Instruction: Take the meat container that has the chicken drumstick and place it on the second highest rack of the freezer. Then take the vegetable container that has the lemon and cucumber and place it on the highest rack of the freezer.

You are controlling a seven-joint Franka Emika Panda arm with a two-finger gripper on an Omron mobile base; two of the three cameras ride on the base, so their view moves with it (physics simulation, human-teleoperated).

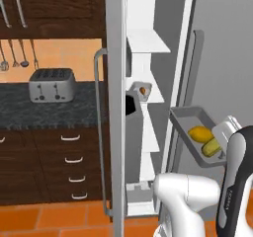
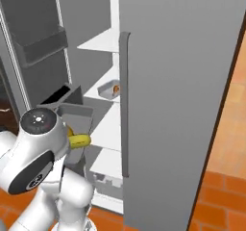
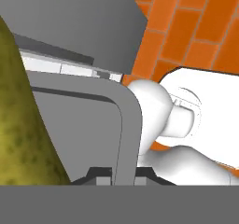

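Two containers, drumstick tray shelved, lemon and cucumber tray

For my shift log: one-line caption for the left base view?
Grey vegetable container with lemon and cucumber held up beside the open freezer; chicken drumstick container already on a white shelf.

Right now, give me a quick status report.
Gripper shut on vegetable tray rim, lemon and cucumber aboard. Drumstick tray already on a freezer shelf. Tray held low, outside the freezer; top rack bare.
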